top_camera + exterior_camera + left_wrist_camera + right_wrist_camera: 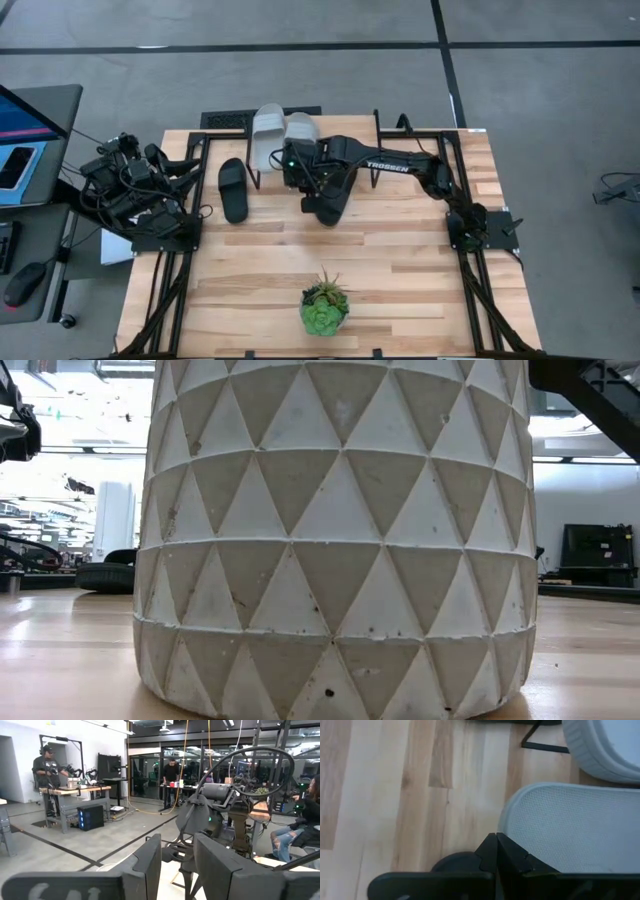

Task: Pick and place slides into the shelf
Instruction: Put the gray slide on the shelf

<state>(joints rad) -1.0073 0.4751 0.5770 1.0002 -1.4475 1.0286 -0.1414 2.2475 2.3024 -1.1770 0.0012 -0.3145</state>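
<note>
Two light grey slides [268, 135] [300, 128] lie side by side near the table's far edge, over the shelf's black wire legs [254, 178]; the plank top shows to the right of the slides. One black slide [233, 190] lies flat on the table to their left. The other black slide [328, 207] lies beneath my right arm. My right gripper [496, 851] is shut and points down at the near end of a grey slide [570, 825]; the second grey slide [605, 745] and a wire leg [545, 745] lie beyond. My left gripper [177, 865] is open, parked at the table's left edge. My right gripper's shut fingertips [490, 847] stand from above at the rim of the grey slide's near end [507, 827]. I cannot tell whether they touch it. A dark rounded shape [451, 862] sits just below the fingers.
A green plant in a white triangle-patterned pot [323, 308] stands near the table's near edge and fills the low view [340, 540]. Bare wood lies between the pot and the slides. A desk with a monitor [25, 120] stands left of the table.
</note>
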